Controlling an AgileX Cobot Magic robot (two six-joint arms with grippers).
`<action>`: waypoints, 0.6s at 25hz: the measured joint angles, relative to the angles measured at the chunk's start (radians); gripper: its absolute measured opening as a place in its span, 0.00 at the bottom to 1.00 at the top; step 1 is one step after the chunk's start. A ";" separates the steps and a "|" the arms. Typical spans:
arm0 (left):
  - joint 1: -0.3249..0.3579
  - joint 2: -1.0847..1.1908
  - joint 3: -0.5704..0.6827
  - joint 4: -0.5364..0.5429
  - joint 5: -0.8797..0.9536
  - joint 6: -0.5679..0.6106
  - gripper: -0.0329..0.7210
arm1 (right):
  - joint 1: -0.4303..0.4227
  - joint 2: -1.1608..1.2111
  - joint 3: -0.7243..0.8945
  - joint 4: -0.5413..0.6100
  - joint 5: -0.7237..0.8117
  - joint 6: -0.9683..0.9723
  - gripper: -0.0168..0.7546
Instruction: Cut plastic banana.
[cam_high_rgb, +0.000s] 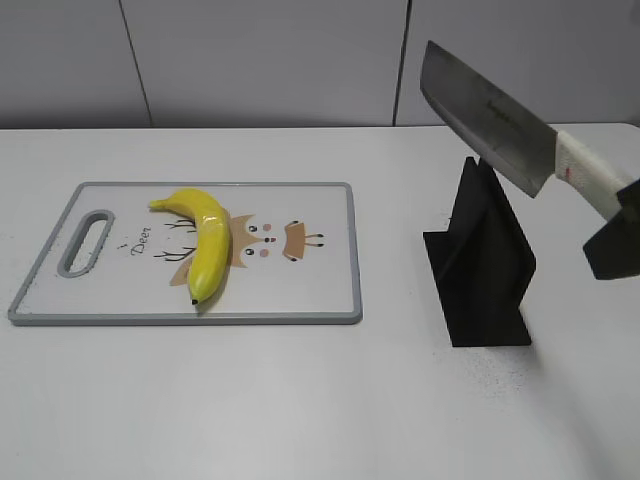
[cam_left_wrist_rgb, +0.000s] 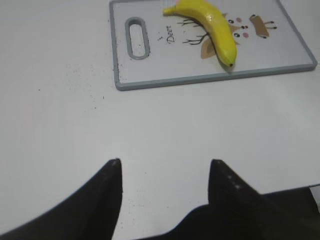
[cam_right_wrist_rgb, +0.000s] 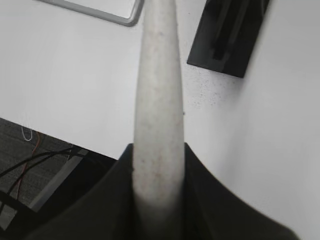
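Observation:
The plastic banana (cam_high_rgb: 204, 241) lies on a white cutting board (cam_high_rgb: 320, 290) at the left; both also show in the left wrist view, the banana (cam_left_wrist_rgb: 212, 26) on the board (cam_left_wrist_rgb: 165, 75). My right gripper (cam_high_rgb: 625, 225) is shut on the white handle (cam_right_wrist_rgb: 157, 100) of a cleaver knife (cam_high_rgb: 485, 115), held in the air above the black knife stand (cam_high_rgb: 485, 265), blade pointing up and left. My left gripper (cam_left_wrist_rgb: 165, 167) is open and empty over bare table, well short of the board, and is out of the exterior view.
The black knife stand (cam_right_wrist_rgb: 227, 35) sits right of the board. The board has a grey rim and a handle slot (cam_high_rgb: 88, 241) at its left end. The table's front edge and cables on the floor (cam_right_wrist_rgb: 35, 160) show in the right wrist view.

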 joint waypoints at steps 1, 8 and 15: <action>0.000 -0.026 0.005 0.000 0.000 0.000 0.76 | 0.000 -0.008 0.010 -0.017 -0.001 0.021 0.23; 0.000 -0.100 0.058 0.029 -0.028 0.000 0.76 | 0.000 -0.022 0.044 -0.117 -0.027 0.157 0.23; 0.000 -0.100 0.093 0.036 -0.132 -0.026 0.76 | 0.000 0.009 0.049 -0.129 -0.076 0.212 0.23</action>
